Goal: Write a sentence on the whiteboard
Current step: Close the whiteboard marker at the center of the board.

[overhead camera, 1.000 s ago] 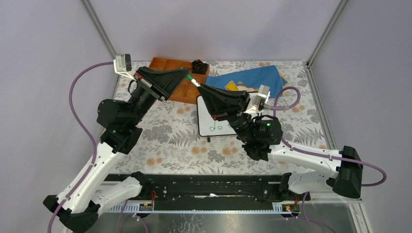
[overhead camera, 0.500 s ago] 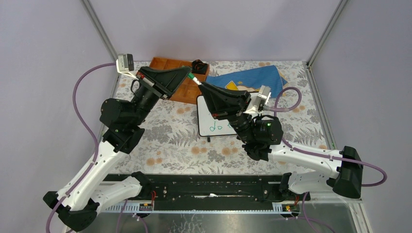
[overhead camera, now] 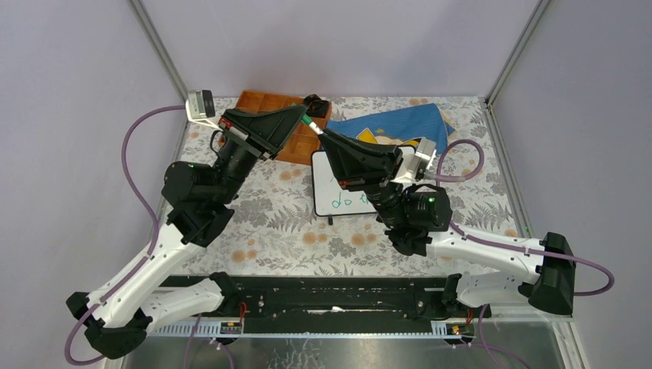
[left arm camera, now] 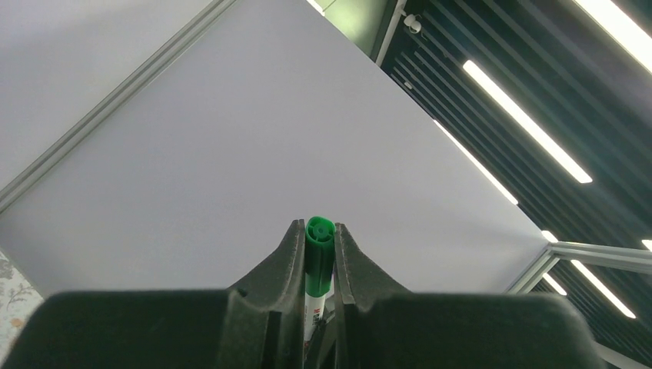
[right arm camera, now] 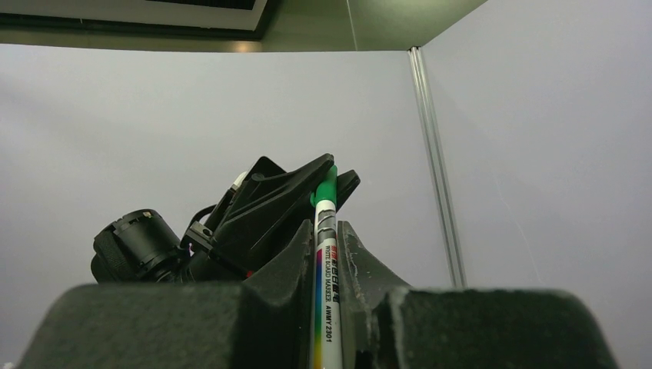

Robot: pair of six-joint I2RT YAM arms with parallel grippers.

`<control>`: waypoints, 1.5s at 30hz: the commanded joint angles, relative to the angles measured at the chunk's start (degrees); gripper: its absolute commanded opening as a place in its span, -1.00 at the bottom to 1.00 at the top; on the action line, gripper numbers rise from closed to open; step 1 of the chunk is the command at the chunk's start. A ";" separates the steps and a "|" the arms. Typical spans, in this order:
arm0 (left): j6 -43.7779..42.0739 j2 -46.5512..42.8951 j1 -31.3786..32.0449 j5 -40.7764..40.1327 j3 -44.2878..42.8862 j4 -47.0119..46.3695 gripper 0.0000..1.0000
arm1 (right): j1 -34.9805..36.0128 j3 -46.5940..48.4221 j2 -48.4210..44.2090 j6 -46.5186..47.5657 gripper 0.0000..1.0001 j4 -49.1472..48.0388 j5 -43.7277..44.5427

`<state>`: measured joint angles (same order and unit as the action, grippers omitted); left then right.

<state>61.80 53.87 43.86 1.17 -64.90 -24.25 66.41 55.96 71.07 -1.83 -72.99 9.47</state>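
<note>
- Left gripper (left arm camera: 317, 231) pinches the green cap (left arm camera: 318, 235) of the marker (overhead camera: 311, 127); right gripper (right arm camera: 327, 229) pinches its barrel.
- Marker's axis runs straight between the 2, above the whiteboard's (overhead camera: 324, 181) far-left corner.

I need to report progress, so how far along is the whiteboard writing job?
Done: green words show on the whiteboard, partly hidden by the right gripper. In hand: the right gripper holds the marker, the left gripper its green cap, off the board. Left: I cannot tell whether the sentence is complete.
</note>
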 commanded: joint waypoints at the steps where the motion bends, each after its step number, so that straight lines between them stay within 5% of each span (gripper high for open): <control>1: 0.21 2.67 6.45 13.54 1.04 6.40 -1.00 | -0.32 2.65 2.49 3.21 -1.00 5.06 2.36; 16: -2.22 3.29 10.48 11.23 1.53 6.14 -1.00 | -0.33 4.15 3.13 3.67 -1.00 7.24 1.16; 22: -5.35 -0.66 10.46 4.26 2.23 6.94 -1.00 | -0.33 3.43 1.46 2.98 -1.00 9.23 -0.02; 30: -1.02 4.23 10.77 12.75 1.50 3.68 -1.00 | -0.34 4.76 2.14 2.89 -1.00 9.52 -0.17; 45: -7.94 -9.30 10.67 -11.18 6.01 8.48 -1.00 | -0.33 -0.40 -6.48 -0.48 -1.00 19.08 -7.49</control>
<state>54.04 47.37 52.58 -8.73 -62.19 -20.08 66.89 56.10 65.43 -1.39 -61.54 2.81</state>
